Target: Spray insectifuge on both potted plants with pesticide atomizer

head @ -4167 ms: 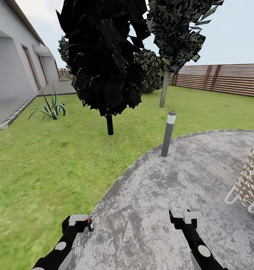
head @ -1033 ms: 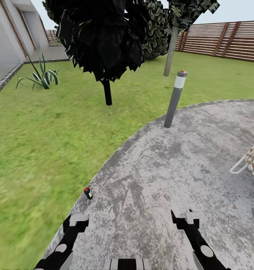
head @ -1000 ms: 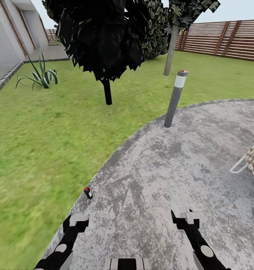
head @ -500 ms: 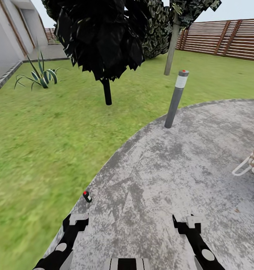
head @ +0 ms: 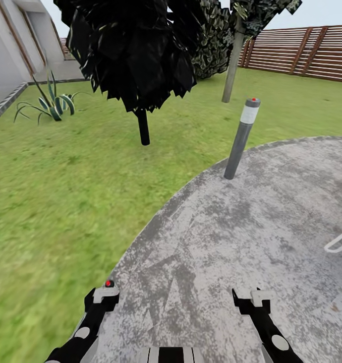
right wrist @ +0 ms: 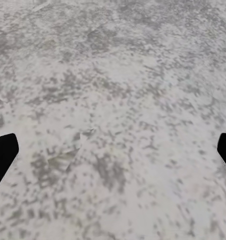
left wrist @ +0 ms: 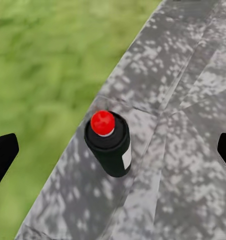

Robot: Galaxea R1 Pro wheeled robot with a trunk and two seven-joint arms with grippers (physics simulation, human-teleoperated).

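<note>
The pesticide atomizer (left wrist: 109,144) is a small dark bottle with a red cap and a white label. It stands upright on the stone patio (head: 251,237) close to the lawn edge. My left gripper (left wrist: 115,150) hangs open above it, with the bottle between the two fingers and apart from both. In the head view only its red cap (head: 109,283) peeks over the left gripper (head: 104,294). My right gripper (head: 250,297) is open over bare stone (right wrist: 118,110). The potted plants are out of view.
A grey lamp post (head: 241,138) stands at the patio's far rim. On the lawn (head: 65,181) are a dark bushy tree (head: 140,55), a thin trunk (head: 232,60) and a spiky striped plant (head: 50,103) near the house. A slat fence (head: 302,53) runs behind; a chair leg (head: 340,244) shows at right.
The whole view has shifted as the robot rolled forward and left. The atomizer now sits right under the left gripper. The woven chair has slid almost out of the picture.
</note>
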